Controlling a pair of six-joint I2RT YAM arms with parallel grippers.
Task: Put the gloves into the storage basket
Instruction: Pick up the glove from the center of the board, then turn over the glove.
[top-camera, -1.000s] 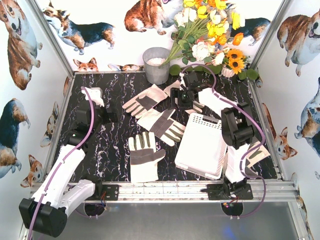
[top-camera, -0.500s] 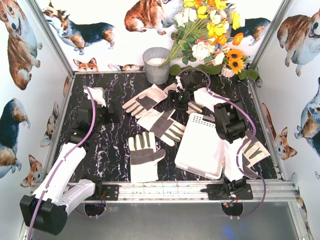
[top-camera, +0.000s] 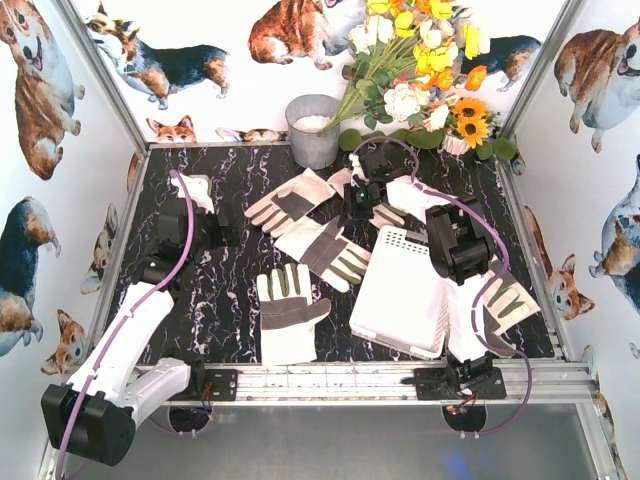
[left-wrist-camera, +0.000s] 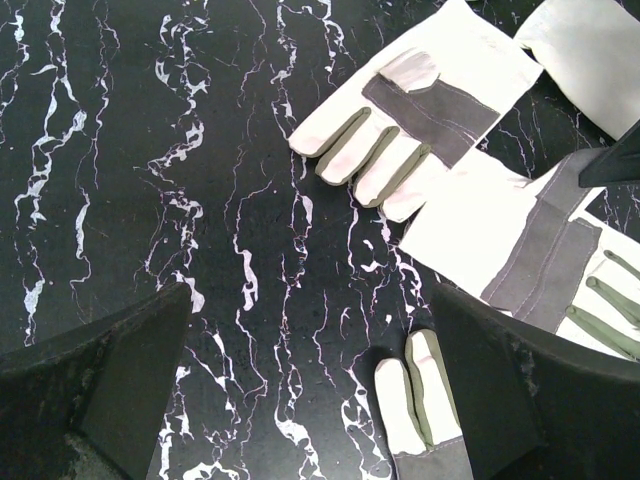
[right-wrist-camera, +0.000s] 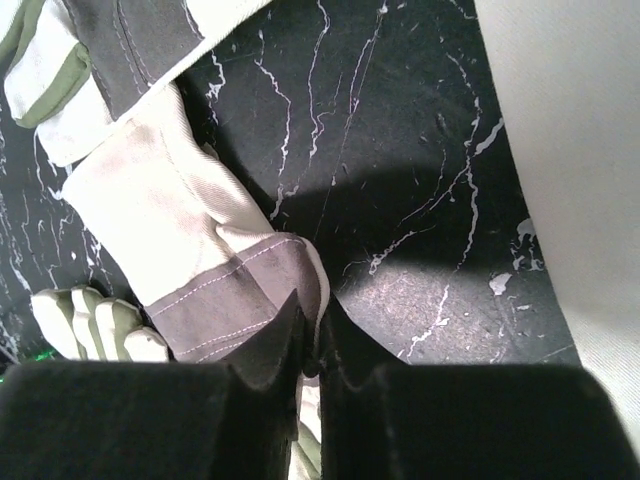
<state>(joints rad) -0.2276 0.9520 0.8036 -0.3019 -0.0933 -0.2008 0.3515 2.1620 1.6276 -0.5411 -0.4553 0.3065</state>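
Several cream gloves with grey palm patches lie on the black marble table: one at the back (top-camera: 290, 203), one in the middle (top-camera: 325, 250), one near the front (top-camera: 288, 312) and one at the right edge (top-camera: 508, 305). The white storage basket (top-camera: 405, 290) sits right of centre. My right gripper (top-camera: 363, 200) (right-wrist-camera: 315, 330) is shut, pinching the grey-patched edge of a glove (right-wrist-camera: 190, 240) behind the basket (right-wrist-camera: 570, 150). At the left, above bare table, my left gripper (top-camera: 212, 230) (left-wrist-camera: 310, 330) hangs open and holds nothing. Gloves (left-wrist-camera: 415, 130) lie to its right.
A grey metal bucket (top-camera: 314, 128) and a bunch of artificial flowers (top-camera: 420, 70) stand along the back wall. Corgi-print walls close in three sides. An aluminium rail (top-camera: 330, 378) with the arm bases runs along the near edge.
My right gripper has closed from wide open onto the glove's edge, and its arm has shifted a little to the left. The left arm has barely moved.
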